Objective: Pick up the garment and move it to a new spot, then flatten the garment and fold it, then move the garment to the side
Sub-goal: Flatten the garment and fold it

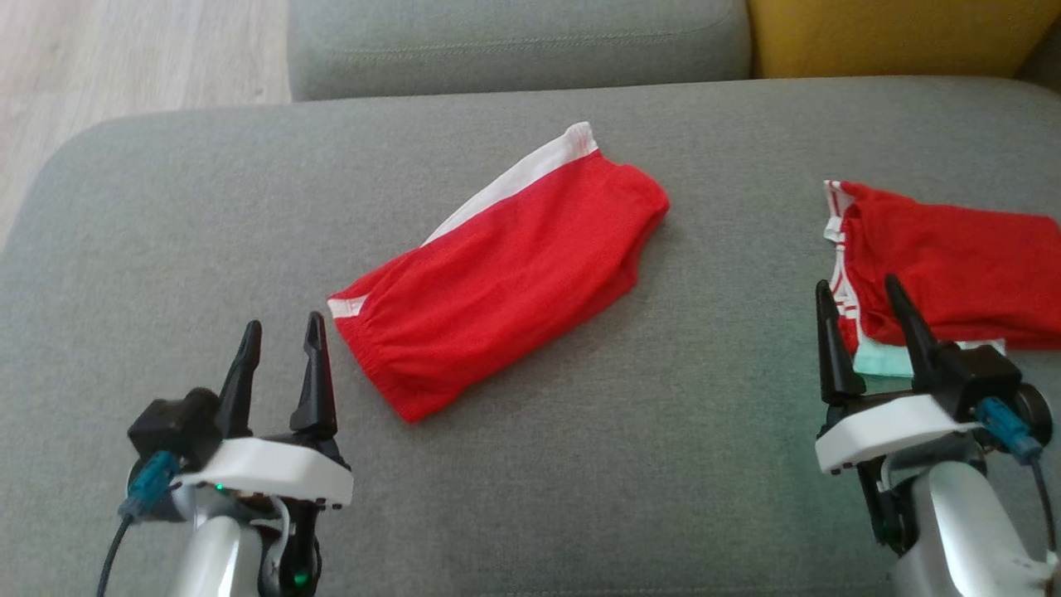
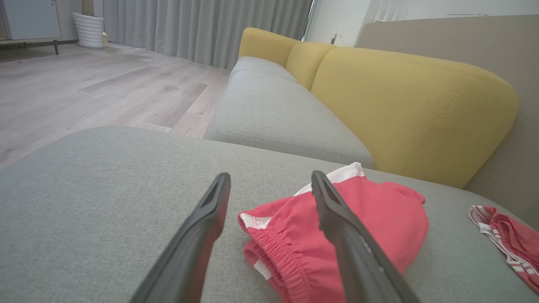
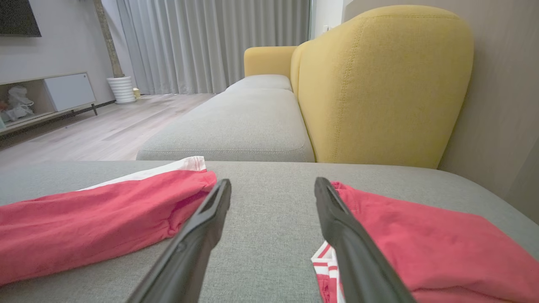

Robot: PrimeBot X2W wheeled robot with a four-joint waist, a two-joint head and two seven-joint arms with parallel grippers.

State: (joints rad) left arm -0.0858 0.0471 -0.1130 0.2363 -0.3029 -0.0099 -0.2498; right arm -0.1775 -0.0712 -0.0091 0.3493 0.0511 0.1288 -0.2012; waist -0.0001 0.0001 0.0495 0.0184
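Note:
The garment [image 1: 506,265], red shorts with a white side stripe, lies folded and slanted in the middle of the grey cushion [image 1: 207,249]. It also lies under the left wrist camera [image 2: 358,227] and at the left of the right wrist view [image 3: 92,223]. My left gripper [image 1: 282,332] stands open just left of the garment's elastic waistband, touching nothing. My right gripper [image 1: 862,303] is open too, hovering at the near left edge of a second red garment [image 1: 953,265]. Both pairs of fingers hold nothing [image 2: 269,181] [image 3: 273,185].
The second red garment with white-striped trim rests on a pale green cloth [image 1: 887,361] at the cushion's right edge. A yellow backrest [image 1: 895,37] and another grey seat [image 1: 514,41] lie beyond. Wooden floor [image 1: 124,58] drops off at the far left.

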